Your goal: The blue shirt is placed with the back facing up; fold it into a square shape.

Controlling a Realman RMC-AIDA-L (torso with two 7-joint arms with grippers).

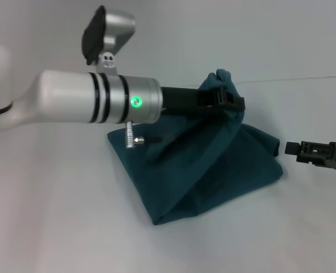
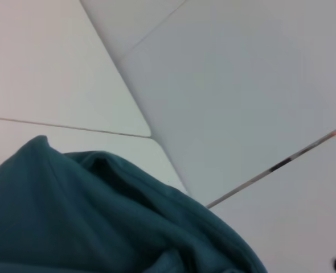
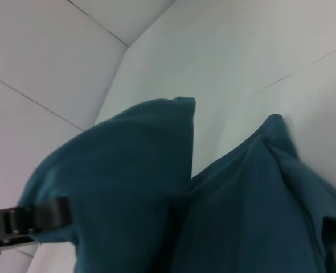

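The blue shirt (image 1: 213,165) lies partly folded on the white table, one edge pulled up into a peak. My left gripper (image 1: 228,101) is shut on that raised edge, high above the rest of the cloth. The left wrist view shows bunched teal cloth of the shirt (image 2: 99,222) right beneath the camera. My right gripper (image 1: 296,151) hovers low at the right, just past the shirt's right edge and apart from it. In the right wrist view the lifted flap of the shirt (image 3: 134,187) hangs from the left gripper's fingers (image 3: 20,222).
The white table (image 1: 54,216) spreads out on all sides of the shirt. A seam line in the surface (image 1: 304,78) runs behind it. My left arm's silver forearm (image 1: 94,96) crosses the left half of the head view.
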